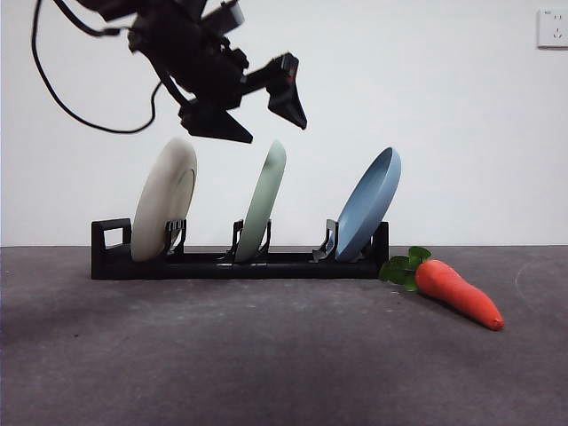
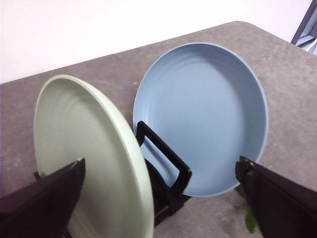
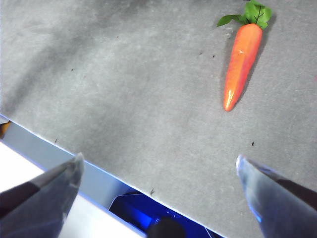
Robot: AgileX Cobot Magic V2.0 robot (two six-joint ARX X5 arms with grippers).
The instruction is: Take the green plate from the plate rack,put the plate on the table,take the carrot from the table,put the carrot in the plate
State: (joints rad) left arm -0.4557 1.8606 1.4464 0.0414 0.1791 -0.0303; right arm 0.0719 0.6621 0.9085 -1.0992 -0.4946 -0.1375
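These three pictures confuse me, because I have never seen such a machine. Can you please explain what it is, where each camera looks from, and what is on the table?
It is a robot with two arms at a table; each arm ends in a hand of two black jaws.

The front view looks level across the table. A black plate rack holds three plates upright: a cream-white plate, the green plate and a blue plate. A toy carrot lies on the table beside the rack's blue-plate end.

The left hand hangs open above the green plate, holding nothing. Its wrist camera looks down on the green and blue plates.

The right hand waits open and empty near the table's edge; its camera sees the carrot.
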